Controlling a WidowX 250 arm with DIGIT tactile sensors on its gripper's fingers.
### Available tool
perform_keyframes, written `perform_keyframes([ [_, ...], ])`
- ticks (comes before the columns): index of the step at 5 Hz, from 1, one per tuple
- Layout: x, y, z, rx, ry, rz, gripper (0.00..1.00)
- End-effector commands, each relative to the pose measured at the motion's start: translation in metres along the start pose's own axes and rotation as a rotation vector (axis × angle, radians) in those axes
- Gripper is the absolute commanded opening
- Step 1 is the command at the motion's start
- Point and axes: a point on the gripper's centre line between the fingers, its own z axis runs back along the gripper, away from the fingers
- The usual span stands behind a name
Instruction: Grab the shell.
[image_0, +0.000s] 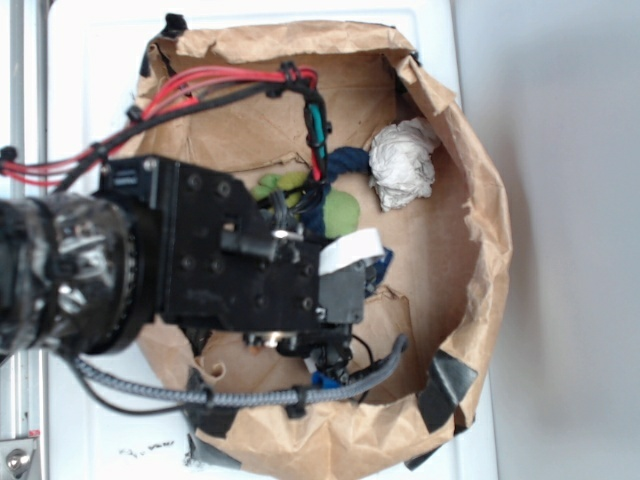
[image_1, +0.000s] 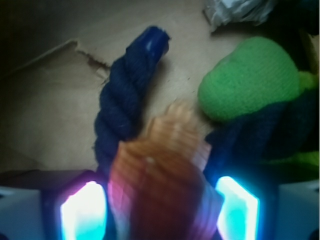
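Looking down through my wrist camera, I see the shell (image_1: 160, 175) filling the space between my two glowing pads (image_1: 82, 212), its orange ridged body blurred by closeness and its narrower end pointing away from me toward the cardboard floor (image_1: 45, 95); from the exterior view my own arm hides it entirely, so I only know it lies under my gripper (image_1: 159, 212) inside the brown paper-lined basket (image_0: 480, 230). My jaws stand on either side of the shell, but whether the pads are pressing its flanks or just bracketing it I cannot tell, so I will not call it held. I judge the shell light, rigid and hard, with a glossy surface that will want to slip, though the ridges should give the pads some bite. The taper worries me: squeezing on the thin end would likely squirt it forward, and a thin tip might chip, so the wide middle whorl, where the pads now sit, looks the best place to clamp, firmly but not hard. The navy rope (image_1: 125, 95) lies just beside the shell on its left and the green knitted toy (image_1: 250, 80) sits near on the right; either could snag a pad. The white crumpled paper (image_0: 402, 165) is well apart
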Motion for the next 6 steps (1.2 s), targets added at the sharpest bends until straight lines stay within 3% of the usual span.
perform_keyframes([
  [1,0.01,-0.005,0.023,-0.04,-0.018,-0.015,0.0],
  [3,0.015,-0.005,0.071,-0.114,0.016,-0.003,0.0],
  [4,0.028,-0.005,0.103,-0.077,0.014,0.062,0.0],
  [6,0.045,0.005,0.151,-0.124,0.003,0.068,0.0],
])
